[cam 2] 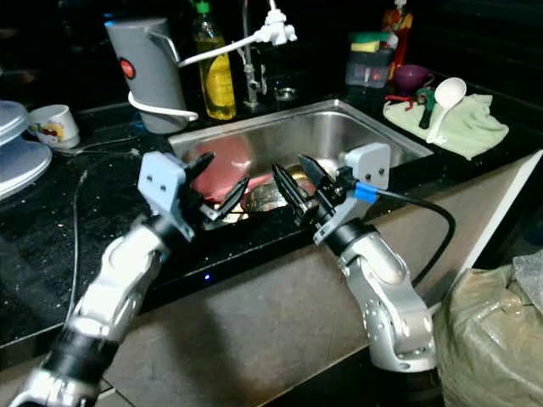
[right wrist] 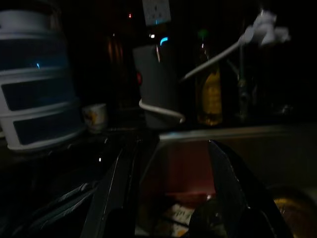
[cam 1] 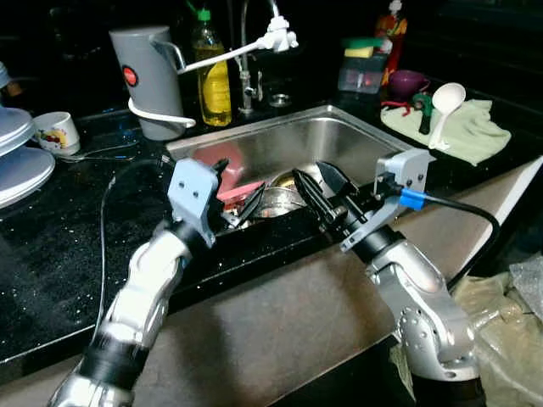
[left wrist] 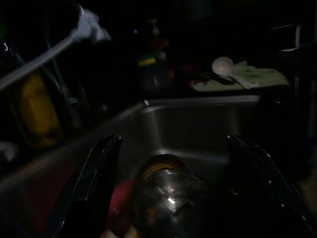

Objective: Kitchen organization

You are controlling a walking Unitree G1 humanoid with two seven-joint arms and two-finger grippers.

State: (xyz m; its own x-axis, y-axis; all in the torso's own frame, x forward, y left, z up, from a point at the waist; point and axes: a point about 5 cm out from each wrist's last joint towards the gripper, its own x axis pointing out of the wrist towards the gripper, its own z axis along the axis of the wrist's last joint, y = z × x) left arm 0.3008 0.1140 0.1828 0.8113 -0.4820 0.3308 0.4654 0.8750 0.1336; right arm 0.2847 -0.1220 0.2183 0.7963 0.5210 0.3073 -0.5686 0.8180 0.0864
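Observation:
A steel sink (cam 1: 339, 136) is set in the black counter. In it lie a pink-red flat item (cam 2: 229, 157) and a shiny steel bowl (cam 1: 280, 199), which appears in the left wrist view as the steel bowl (left wrist: 168, 193). My left gripper (cam 1: 237, 188) hangs open over the sink's front left, above the red item's edge. Just to its right, my right gripper (cam 1: 310, 172) is open over the sink's front rim, beside the bowl. Neither holds anything. In the wrist views, the left gripper (left wrist: 174, 139) and right gripper (right wrist: 168, 146) both stand wide apart.
Behind the sink stand a grey jug (cam 1: 153, 80), a yellow bottle (cam 1: 212, 80) and a tap with a white sprayer (cam 1: 276, 38). A mug (cam 1: 58, 131) and white stacked trays (cam 1: 17, 153) sit left. A white ladle (cam 1: 445, 106) lies on a green cloth (cam 1: 479, 131) right.

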